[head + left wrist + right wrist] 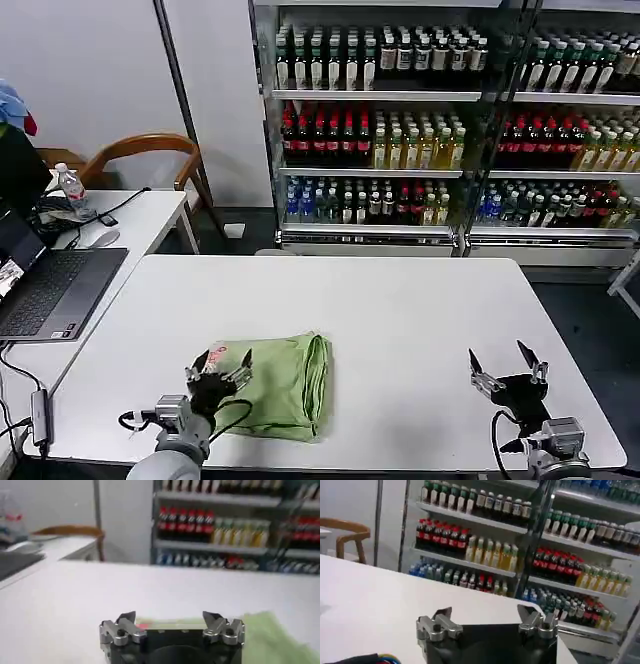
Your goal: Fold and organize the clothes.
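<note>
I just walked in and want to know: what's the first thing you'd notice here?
The folded green shirt on the white table, with the left gripper open at its left edge. The right gripper waits open over bare table, and behind stand shelves of colourful bottles.

On the table (400,310) the folded shirt (285,385) lies toward the near left part, touching nothing else on the tabletop. The left gripper (220,362) hangs over the shirt's left edge, so most of the cloth lies to the right of its spread jaws and just beyond them. The right gripper (507,362) is well apart, near the table's near right corner, fingers parted, with bare tabletop before its jaws. Behind the table, beyond both sets of jaws, stand the bottle shelves (440,130). Left of the left jaws, on a side desk (150,215), sits a laptop (50,290), with a chair (150,160) behind it.
</note>
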Available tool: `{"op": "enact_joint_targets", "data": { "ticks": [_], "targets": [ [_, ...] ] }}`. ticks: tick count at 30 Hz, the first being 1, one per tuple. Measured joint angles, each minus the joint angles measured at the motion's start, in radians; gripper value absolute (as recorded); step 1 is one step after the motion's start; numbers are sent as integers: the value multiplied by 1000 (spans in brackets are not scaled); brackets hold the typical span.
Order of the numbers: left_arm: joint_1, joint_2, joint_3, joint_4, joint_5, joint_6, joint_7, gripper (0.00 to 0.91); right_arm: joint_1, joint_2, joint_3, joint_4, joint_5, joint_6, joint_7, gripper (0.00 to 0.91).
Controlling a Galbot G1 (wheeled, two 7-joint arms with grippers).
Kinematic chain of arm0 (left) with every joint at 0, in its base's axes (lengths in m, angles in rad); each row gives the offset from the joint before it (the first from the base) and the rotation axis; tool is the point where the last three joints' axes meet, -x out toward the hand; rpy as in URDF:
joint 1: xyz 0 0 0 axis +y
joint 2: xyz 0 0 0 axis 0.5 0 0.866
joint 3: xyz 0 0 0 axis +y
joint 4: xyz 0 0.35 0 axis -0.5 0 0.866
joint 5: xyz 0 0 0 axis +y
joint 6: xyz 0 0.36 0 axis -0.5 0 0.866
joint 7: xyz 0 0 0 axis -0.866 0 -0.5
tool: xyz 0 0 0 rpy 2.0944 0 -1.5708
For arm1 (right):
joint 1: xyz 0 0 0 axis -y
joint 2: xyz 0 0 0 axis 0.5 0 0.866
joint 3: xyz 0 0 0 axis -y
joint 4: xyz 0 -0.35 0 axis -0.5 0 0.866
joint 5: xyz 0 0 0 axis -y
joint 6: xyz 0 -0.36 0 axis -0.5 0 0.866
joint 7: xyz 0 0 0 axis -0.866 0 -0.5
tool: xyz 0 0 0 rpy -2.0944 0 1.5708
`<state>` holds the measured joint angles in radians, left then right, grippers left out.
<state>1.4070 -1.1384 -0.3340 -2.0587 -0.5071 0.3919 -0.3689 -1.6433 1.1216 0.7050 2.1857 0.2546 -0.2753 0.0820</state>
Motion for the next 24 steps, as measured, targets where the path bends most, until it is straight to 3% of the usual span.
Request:
{"op": "enact_joint_targets", "data": {
  "ticks": [10, 11, 12, 24],
  "targets": [
    [20, 15, -37, 69, -13, 40, -10, 907, 3, 2, -9, 1, -2, 6, 0, 907],
    [21, 15, -37, 74, -16, 40, -9, 121, 4, 2, -11, 0, -2, 6, 0, 907],
    [22, 14, -37, 79, -19, 40, -8, 60, 6, 3, -13, -1, -3, 6, 0, 907],
    [33, 2, -24, 104, -33, 2, 10, 50, 9, 8, -23, -5, -7, 6, 1, 907]
  ]
}}
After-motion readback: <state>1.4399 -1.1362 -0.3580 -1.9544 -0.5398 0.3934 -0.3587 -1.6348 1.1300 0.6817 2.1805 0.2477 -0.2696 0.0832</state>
